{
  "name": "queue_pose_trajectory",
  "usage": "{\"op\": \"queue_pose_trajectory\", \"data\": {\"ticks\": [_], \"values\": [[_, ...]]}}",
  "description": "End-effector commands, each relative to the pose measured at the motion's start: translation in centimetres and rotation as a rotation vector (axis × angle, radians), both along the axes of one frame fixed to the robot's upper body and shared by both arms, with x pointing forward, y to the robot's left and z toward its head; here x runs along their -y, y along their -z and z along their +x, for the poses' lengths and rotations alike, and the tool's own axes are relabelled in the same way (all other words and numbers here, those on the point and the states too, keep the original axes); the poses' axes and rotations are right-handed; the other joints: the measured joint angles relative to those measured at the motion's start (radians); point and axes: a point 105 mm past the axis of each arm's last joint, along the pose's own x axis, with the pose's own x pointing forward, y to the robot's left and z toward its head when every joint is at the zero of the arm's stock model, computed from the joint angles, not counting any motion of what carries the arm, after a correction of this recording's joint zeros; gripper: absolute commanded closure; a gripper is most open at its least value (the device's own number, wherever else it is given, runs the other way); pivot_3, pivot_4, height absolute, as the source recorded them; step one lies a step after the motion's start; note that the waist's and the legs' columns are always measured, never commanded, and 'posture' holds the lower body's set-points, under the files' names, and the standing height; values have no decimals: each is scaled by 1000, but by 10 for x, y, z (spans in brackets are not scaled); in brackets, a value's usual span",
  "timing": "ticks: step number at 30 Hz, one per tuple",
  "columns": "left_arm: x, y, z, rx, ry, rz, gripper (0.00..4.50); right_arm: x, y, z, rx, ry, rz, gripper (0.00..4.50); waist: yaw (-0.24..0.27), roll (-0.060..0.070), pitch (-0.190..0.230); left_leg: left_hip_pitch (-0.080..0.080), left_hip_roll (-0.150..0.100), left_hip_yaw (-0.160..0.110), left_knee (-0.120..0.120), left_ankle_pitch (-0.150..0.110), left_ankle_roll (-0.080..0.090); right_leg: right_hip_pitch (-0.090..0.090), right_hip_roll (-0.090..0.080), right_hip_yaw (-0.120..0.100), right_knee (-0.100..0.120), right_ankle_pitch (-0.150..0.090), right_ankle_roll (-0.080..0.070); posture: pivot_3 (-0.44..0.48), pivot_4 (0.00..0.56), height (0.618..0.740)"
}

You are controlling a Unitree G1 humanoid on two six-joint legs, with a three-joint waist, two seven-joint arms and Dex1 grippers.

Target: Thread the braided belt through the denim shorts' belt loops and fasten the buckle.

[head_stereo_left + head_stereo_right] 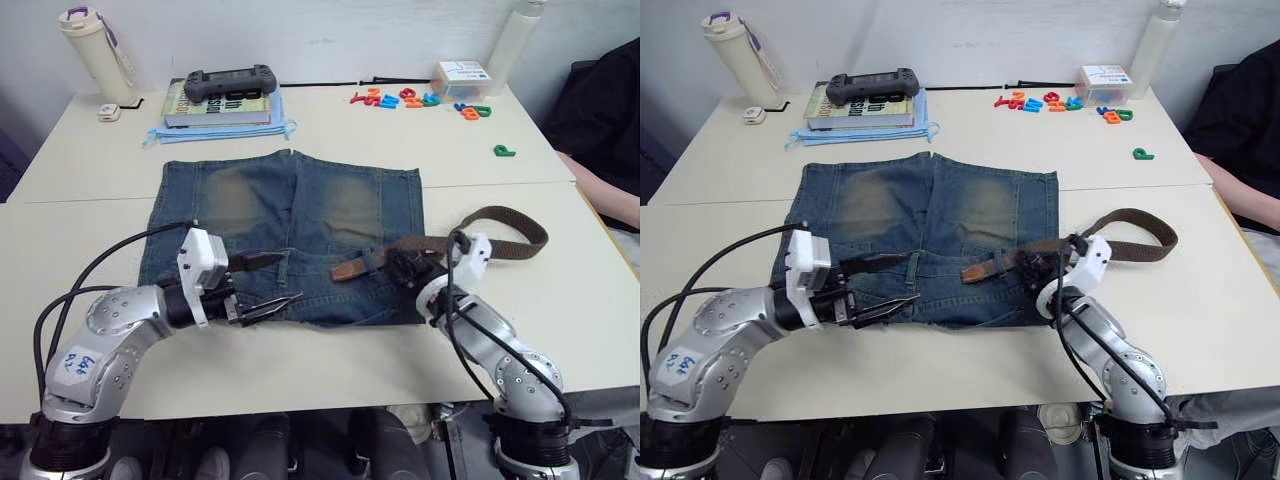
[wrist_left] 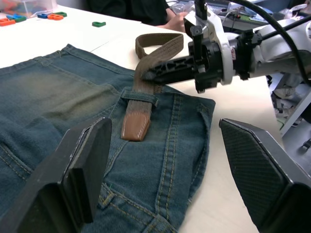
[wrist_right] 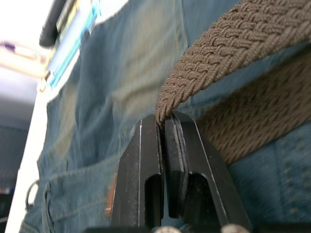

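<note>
**A:** Where does the belt (image 1: pixel 500 228) lie?

**B:** We see it on the shorts (image 1: pixel 290 235), which are spread flat on a pale worktop (image 1: pixel 90 215) with the waistband toward us. Its tan tip (image 1: pixel 350 270) has passed under one loop (image 2: pixel 139 96) near the right end of the waistband. The rest curves off the denim to our right and arcs back over the bare worktop.

**A:** And our pincers?

**B:** The right pincer (image 3: pixel 163 127) is clamped on the braid just right of that loop. The left pincer (image 1: pixel 268 282) hovers low over the waistband, fingers wide apart, pointing at the tip.

**A:** How will the belt handle?

**B:** We judge it light and floppy; the weave gives good grip but buckles when pushed. The tip looks stiffer, so we would take hold there and pull. The denim is soft and may bunch or slide.

**A:** The room?

**B:** At the far edge of the worktop sit a stack of books (image 1: pixel 222 108) with a controller (image 1: pixel 230 83) on top, a bottle (image 1: pixel 97 52), and coloured letters (image 1: pixel 420 98). A person's arm (image 1: pixel 598 185) rests at the right.
</note>
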Motion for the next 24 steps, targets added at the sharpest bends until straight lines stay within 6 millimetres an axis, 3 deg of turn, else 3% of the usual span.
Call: {"op": "queue_pose_trajectory", "data": {"ticks": [1,5,17,20,24], "values": [[13,3,3,40,0,24,588,-17,-1,-1,-9,-50,8,4500,0,0,0,0,0,0,0,0,0,0,0,0,0,0,0,0,150,667],[20,4,8,46,-14,18,588,-22,2,-2,-34,-61,9,4500,0,0,0,-1,0,0,0,0,0,0,0,0,0,0,0,0,150,667],[18,15,25,53,-76,80,588,-13,4,-2,-54,-32,-3,4500,1,0,0,-1,0,0,0,0,0,0,0,0,0,0,0,0,150,667],[17,18,27,55,-81,91,481,-8,-1,-2,-39,-16,0,3464,1,0,0,-1,0,0,0,0,0,0,0,0,0,0,0,0,150,667],[18,16,29,60,-78,83,481,6,-17,-6,8,6,2,1532,5,0,0,-1,0,0,0,0,0,0,0,0,0,0,0,0,150,667]]}}
